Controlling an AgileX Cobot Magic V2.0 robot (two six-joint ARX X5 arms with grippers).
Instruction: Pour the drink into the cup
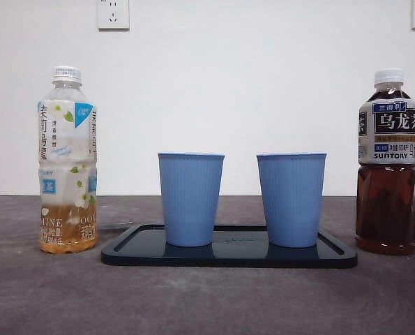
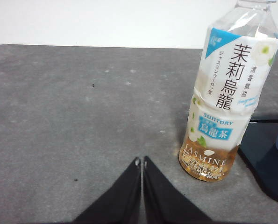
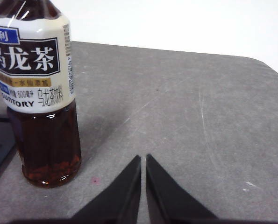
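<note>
Two blue ribbed cups stand upright on a black tray (image 1: 130, 252): the left cup (image 1: 190, 198) and the right cup (image 1: 291, 199). A jasmine tea bottle (image 1: 68, 162) with a white cap and a little pale liquid stands left of the tray; it also shows in the left wrist view (image 2: 225, 95). A dark oolong tea bottle (image 1: 387, 164), nearly full and capped, stands right of the tray and shows in the right wrist view (image 3: 38, 93). My left gripper (image 2: 141, 162) is shut and empty, short of the jasmine bottle. My right gripper (image 3: 143, 159) is shut and empty, beside the oolong bottle.
The grey table (image 1: 207, 300) runs to a white wall with power sockets (image 1: 113, 14). A corner of the tray (image 2: 265, 163) shows in the left wrist view. No arm shows in the front view.
</note>
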